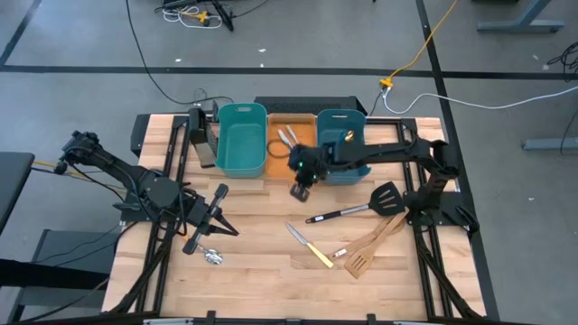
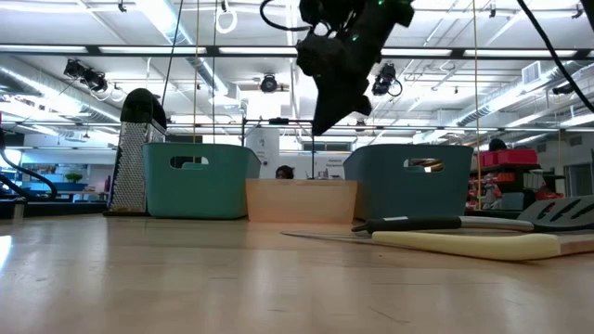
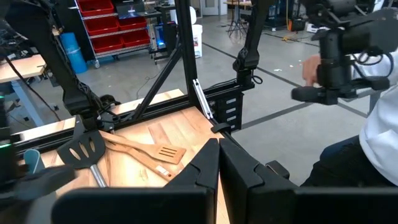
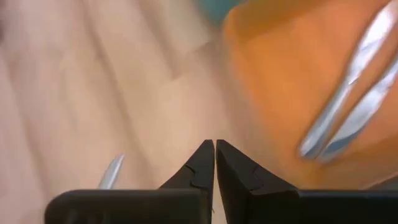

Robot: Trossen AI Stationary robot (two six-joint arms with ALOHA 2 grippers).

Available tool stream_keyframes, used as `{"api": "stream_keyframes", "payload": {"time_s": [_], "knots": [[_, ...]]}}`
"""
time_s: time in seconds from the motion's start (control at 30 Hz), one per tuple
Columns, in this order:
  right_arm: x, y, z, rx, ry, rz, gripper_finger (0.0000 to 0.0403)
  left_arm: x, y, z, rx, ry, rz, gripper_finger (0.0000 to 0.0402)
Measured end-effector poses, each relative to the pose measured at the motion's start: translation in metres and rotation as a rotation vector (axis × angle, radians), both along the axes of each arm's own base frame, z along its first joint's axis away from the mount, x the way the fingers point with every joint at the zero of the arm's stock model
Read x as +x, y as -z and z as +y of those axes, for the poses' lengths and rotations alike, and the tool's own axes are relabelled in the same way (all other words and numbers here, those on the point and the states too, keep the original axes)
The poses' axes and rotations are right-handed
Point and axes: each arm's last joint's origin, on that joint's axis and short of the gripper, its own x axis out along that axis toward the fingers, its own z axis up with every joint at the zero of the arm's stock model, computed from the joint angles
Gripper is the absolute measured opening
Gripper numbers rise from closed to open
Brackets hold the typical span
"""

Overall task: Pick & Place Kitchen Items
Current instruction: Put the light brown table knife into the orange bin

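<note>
My right gripper (image 1: 301, 187) hangs shut and empty above the table, just in front of the orange bin (image 1: 275, 161); it also shows in the low view (image 2: 327, 119) and in its own wrist view (image 4: 214, 149). Silver utensils (image 1: 287, 137) lie in that bin (image 4: 280, 93). On the table to the right lie a black slotted spatula (image 1: 361, 208), two wooden spatulas (image 1: 375, 242) and a knife with a pale handle (image 1: 310, 246). My left gripper (image 1: 228, 227) waits shut above the table's left side, its closed fingertips showing in the left wrist view (image 3: 219, 149).
A light teal bin (image 1: 242, 137) stands left of the orange bin and a darker teal bin (image 1: 341, 135) right of it. A grater (image 1: 200, 135) stands at the far left. A small silver item (image 1: 214, 256) lies near my left gripper. A person's sleeve (image 3: 379, 118) shows beyond the table.
</note>
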Motion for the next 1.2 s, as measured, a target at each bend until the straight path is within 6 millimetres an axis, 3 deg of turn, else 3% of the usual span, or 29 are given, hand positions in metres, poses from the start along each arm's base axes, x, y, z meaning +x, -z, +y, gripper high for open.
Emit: {"api": "stream_keyframes", "payload": {"time_s": [0.33, 0.6, 0.83, 1.2], "knots": [[-0.019, 0.008, 0.073, 0.153, -0.042, 0.222, 0.0027, 0.000, 0.000, 0.000, 0.000, 0.000, 0.000, 0.0018], [-0.031, 0.009, 0.128, 0.251, -0.063, 0.279, 0.0027, 0.000, 0.000, 0.000, -0.001, 0.000, 0.000, 0.0018], [-0.044, 0.008, 0.173, 0.269, -0.126, 0.277, 0.0027, 0.000, 0.000, 0.000, -0.001, 0.000, 0.000, 0.0018], [-0.051, 0.002, 0.223, 0.328, -0.252, 0.140, 0.0026, 0.000, 0.000, 0.000, -0.002, 0.000, 0.001, 0.0018]]}}
